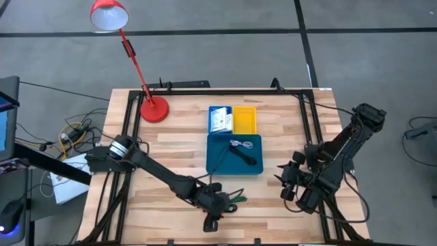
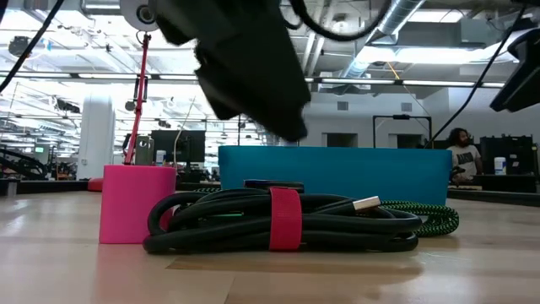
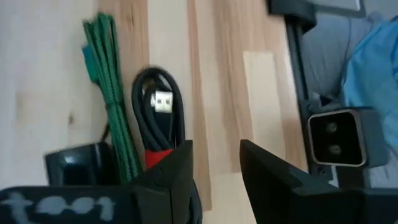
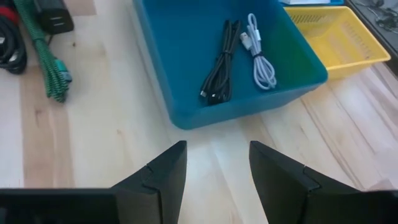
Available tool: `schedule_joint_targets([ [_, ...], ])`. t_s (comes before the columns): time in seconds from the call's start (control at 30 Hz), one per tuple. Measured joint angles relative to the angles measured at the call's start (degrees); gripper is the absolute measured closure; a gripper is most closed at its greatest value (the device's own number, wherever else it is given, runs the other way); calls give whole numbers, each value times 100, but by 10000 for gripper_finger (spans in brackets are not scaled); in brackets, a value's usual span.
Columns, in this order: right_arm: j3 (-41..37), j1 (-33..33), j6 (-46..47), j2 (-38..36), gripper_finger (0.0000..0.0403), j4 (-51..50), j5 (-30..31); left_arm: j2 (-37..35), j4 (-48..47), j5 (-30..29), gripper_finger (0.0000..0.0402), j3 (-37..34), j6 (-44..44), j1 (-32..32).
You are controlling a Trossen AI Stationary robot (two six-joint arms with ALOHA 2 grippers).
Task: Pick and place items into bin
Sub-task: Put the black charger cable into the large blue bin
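Note:
My left gripper (image 1: 224,202) hangs open near the table's near edge, just above a coiled black cable with a red strap (image 3: 158,118). In the left wrist view its gap (image 3: 217,168) is over bare wood beside that coil. A green braided cable (image 3: 109,93), a small black piece (image 3: 78,165) and a pink block (image 2: 135,203) lie next to the coil on the wood. The teal tray (image 1: 214,160) holds a black cable (image 4: 217,68) and a white cable (image 4: 258,56). White packets lie in the small blue tray (image 1: 220,119). My right gripper (image 4: 217,168) waits open, right of the teal tray.
The yellow tray (image 1: 244,119) sits beside the small blue one, behind the teal tray. A red desk lamp (image 1: 153,108) stands at the far left corner. A small camera box (image 3: 339,137) sits at the near edge close to my left gripper. A person (image 2: 460,152) sits far behind the table.

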Motion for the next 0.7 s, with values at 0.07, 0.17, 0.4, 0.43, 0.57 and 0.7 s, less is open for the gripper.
schedule_joint_targets([
  [0.07, 0, 60, 0, 1, 235, 2, -2, 136, -17, 99, 282, 92, -32, -5],
  [0.17, 0, 116, 0, 0, 237, -4, -2, 237, -125, 118, 282, 126, -128, -5],
  [0.4, 0, 164, -3, 2, 238, -52, -5, 238, -474, -333, 282, 130, -227, 28],
  [0.43, 0, 163, -6, 2, 239, -56, -8, 238, -504, -337, 282, 130, -227, 32],
  [0.57, 0, 160, -114, 2, 239, -55, -35, 236, -571, -336, 282, 130, -270, 40],
  [0.7, 0, 160, -151, 2, 236, -53, -46, 249, -559, -317, 282, 131, -268, 41],
])
